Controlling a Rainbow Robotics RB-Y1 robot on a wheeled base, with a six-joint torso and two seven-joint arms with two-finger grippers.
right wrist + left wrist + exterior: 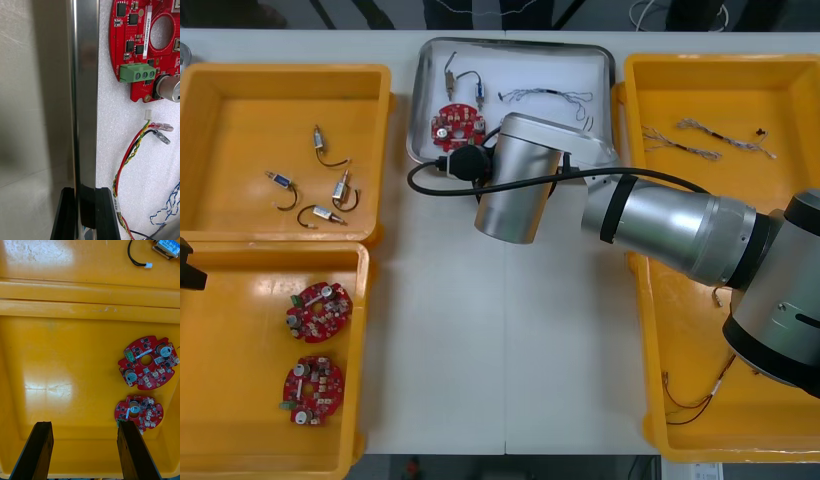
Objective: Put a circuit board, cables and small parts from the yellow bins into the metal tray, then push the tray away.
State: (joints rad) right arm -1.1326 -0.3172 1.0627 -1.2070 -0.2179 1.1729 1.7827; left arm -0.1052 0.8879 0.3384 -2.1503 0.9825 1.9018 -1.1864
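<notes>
- the left gripper [84, 427] hangs over the near-left yellow bin [56, 371], at the table's left edge in the front view; its jaws stand wide apart, holding nothing.
- two round red circuit boards lie in that bin: the farther circuit board [319, 310] and the nearer circuit board [312, 388], which lies close to one finger of the left gripper.
- the far-left yellow bin [370, 110] holds small metal parts [330, 180] with short black cables.
- the metal tray [418, 110], white inside, sits between the bins at the table's far side; in it lie a tray circuit board [457, 121], two small metal parts [450, 75], a blue and white cable [545, 97] and a red and yellow cable [131, 157].
- the right gripper [84, 195] is at the tray's near side, jaws narrow and clamped on the rim, one finger outside over the table [33, 93], the other inside on the white lining.
- the far-right yellow bin [780, 100] holds twisted cables [710, 135]; the near-right yellow bin [660, 380] holds thin red and yellow cables [695, 395].
</notes>
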